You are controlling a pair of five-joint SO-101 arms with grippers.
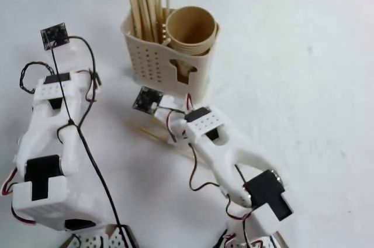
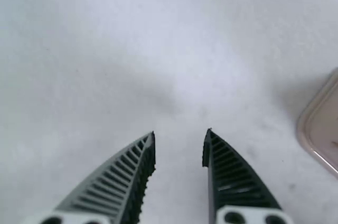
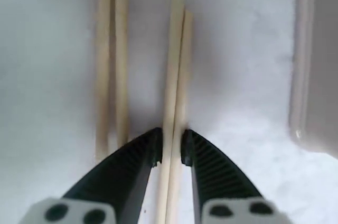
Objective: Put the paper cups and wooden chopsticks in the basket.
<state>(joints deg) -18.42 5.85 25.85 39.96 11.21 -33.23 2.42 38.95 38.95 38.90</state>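
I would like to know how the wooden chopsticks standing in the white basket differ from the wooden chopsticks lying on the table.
The bundled wooden chopsticks stand on end in the white perforated basket beside stacked paper cups; the loose wooden chopsticks lie flat on the white table in two pairs. The right gripper clasps one loose pair; nothing holds the bundle. Both are slim, pale wood.

One basket [image 1: 166,66] is showing, one nested stack of paper cups [image 1: 191,28] (several rims, exact count unclear), one bundle of chopsticks [image 1: 146,11] too packed to count, and four loose chopsticks [image 3: 177,76] lying as two pairs.
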